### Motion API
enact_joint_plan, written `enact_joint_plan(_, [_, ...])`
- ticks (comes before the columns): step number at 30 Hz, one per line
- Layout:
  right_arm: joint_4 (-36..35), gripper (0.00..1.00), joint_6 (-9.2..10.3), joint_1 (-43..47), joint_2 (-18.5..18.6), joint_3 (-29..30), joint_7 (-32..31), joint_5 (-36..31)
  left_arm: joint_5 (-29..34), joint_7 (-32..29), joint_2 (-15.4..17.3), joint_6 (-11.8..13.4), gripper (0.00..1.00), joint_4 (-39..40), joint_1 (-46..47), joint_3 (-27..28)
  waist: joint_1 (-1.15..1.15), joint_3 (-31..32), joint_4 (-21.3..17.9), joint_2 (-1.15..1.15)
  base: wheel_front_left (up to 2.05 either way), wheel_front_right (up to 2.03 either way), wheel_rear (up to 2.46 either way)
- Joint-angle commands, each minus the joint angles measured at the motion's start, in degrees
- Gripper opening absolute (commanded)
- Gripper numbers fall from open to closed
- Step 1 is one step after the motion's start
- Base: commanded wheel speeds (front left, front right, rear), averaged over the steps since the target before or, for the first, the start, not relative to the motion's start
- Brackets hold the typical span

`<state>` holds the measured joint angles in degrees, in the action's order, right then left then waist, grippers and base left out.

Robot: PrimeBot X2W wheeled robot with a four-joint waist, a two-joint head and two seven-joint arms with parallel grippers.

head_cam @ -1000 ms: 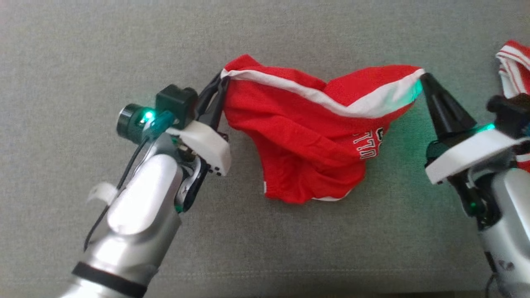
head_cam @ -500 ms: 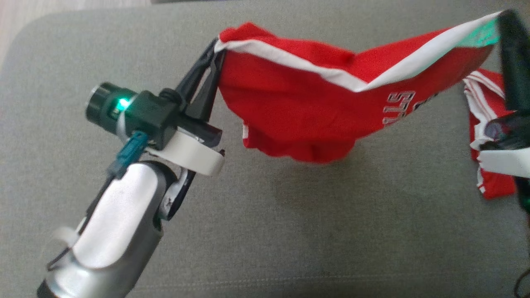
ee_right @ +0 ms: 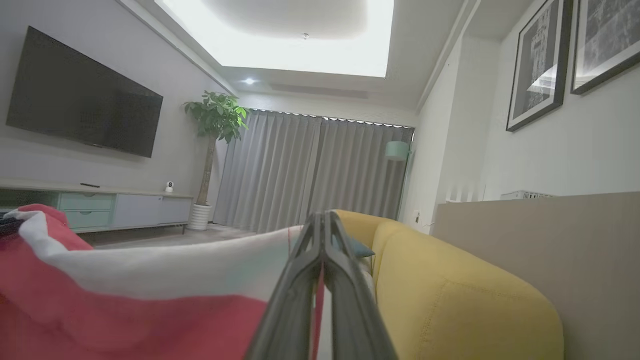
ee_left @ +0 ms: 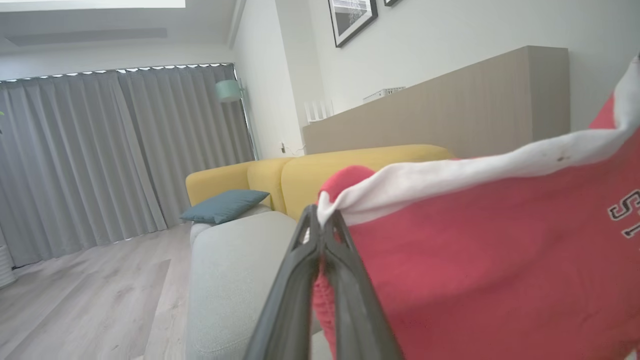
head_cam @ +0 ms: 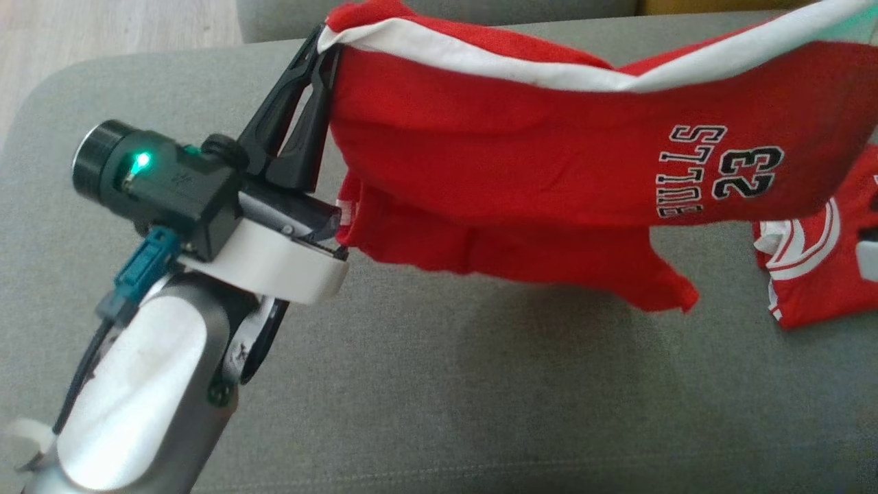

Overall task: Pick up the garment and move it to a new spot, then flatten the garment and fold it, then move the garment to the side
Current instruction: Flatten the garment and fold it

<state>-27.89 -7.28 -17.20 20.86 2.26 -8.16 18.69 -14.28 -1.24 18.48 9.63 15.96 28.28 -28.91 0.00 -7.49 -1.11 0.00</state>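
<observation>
The garment (head_cam: 549,158) is a pair of red shorts with a white waistband and "BULLS 23" printed on it. It hangs stretched above the grey sofa seat (head_cam: 480,398). My left gripper (head_cam: 322,38) is shut on the waistband's left end, also seen in the left wrist view as the gripper (ee_left: 320,220) pinching the garment (ee_left: 475,270). My right gripper (ee_right: 322,220) is shut on the other end of the waistband (ee_right: 175,270); in the head view that end runs off the top right corner.
A second red and white garment (head_cam: 816,267) lies on the seat at the right. A yellow sofa (ee_right: 450,290) with a blue cushion (ee_left: 225,205) stands behind. Wood floor (ee_left: 85,300) lies beyond the seat's left edge.
Both grippers have lifted the garment off the seat and spread it wider. The head camera has shifted, now showing the seat's left edge and the floor.
</observation>
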Motion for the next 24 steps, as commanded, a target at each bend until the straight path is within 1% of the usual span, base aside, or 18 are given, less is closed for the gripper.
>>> enact_joint_plan(1, [-0.8, 0.0, -0.21, -2.3, 0.8, -1.1, -0.6, 0.8, -0.5, -0.7, 1.9, 0.3, 0.0, 1.9, 2.6, 2.7, 0.0, -0.5, -0.1, 0.0, 0.0, 0.0, 0.0])
enact_joint_plan(5, [2.6, 0.0, -0.21, -5.6, 1.0, -3.1, -0.2, 2.2, -1.8, -1.5, 1.1, -0.8, 0.0, -0.2, 5.3, 2.5, 0.0, -2.1, 0.0, 0.0, 0.0, 0.0, 0.0])
enact_joint_plan(8, [7.3, 0.0, -0.21, -11.0, 1.9, -5.4, 0.7, 3.9, -3.5, -0.7, -0.4, -2.2, 0.0, -4.9, 9.7, 3.1, 0.0, -3.8, 0.1, 0.0, 0.0, 0.0, 0.0])
enact_joint_plan(11, [14.1, 0.0, -0.21, -18.9, 2.6, -8.6, 2.3, 5.7, -5.0, 1.4, -2.4, -4.0, 0.0, -12.8, 16.0, 4.0, 0.0, -5.4, 0.0, 0.0, 0.0, 0.0, 0.0])
enact_joint_plan(15, [25.9, 0.0, -0.21, -30.8, 2.4, -13.6, 5.4, 8.0, -6.7, 6.0, -5.9, -6.3, 0.0, -26.2, 25.2, 5.3, 0.0, -7.1, -0.1, 0.0, 0.0, 0.0, 0.0])
enact_joint_plan(18, [34.7, 0.0, -0.21, -39.3, 0.9, -17.5, 8.7, 9.5, -7.3, 10.6, -8.2, -7.4, 0.0, -37.0, 31.9, 6.4, 0.0, -8.1, -0.2, 0.0, 0.0, 0.0, 0.0])
enact_joint_plan(19, [40.7, 0.0, -0.21, -44.6, -0.7, -19.6, 11.2, 10.5, -7.7, 13.4, -9.5, -7.7, 0.0, -43.4, 36.1, 7.6, 0.0, -9.3, -0.7, 0.0, 0.0, 0.0, 0.0])
enact_joint_plan(21, [46.6, 0.0, -0.21, -49.0, -2.6, -21.7, 13.8, 11.3, -8.0, 15.1, -10.5, -8.0, 0.0, -49.2, 39.5, 8.8, 0.0, -10.2, -1.1, 0.0, 0.0, 0.0, 0.0])
enact_joint_plan(24, [55.1, 0.0, -0.21, -53.1, -5.4, -25.1, 16.9, 12.5, -8.6, 16.1, -11.7, -8.6, 0.0, -56.2, 42.6, 10.8, 0.0, -11.7, -1.6, 0.0, 0.0, 0.0, 0.0])
